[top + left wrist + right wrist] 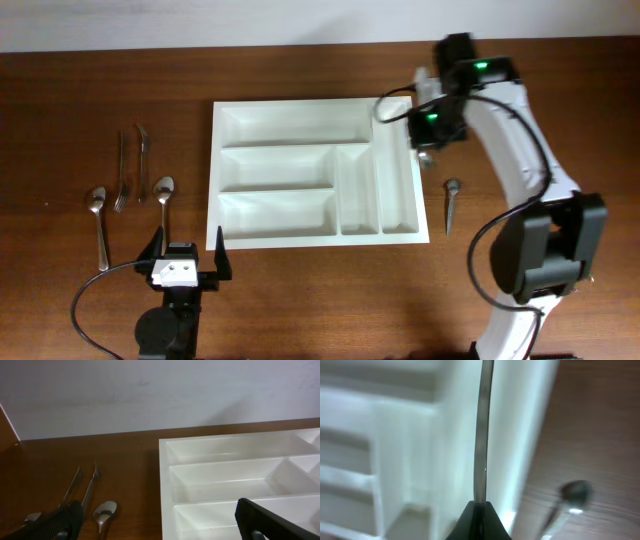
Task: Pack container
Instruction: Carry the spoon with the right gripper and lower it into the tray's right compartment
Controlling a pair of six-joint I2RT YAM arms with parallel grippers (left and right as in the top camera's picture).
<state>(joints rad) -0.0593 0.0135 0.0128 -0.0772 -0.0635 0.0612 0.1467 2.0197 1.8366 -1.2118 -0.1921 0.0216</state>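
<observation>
Gripping 1 utensil [484,435], rt hand [477,508]; 1 tray [215,180], 3 spoons [100,230] [163,205] [450,205] loose.

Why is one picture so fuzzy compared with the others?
Right wrist view: the white tray and a spoon beyond are blurred; the thin metal piece in the right tool is sharper. Overhead view: crisp, evenly lit. Left wrist view: clear, soft shine on the tray.

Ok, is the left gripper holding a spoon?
No, the left gripper is open and empty; the nearest spoon lies apart from it.
</observation>
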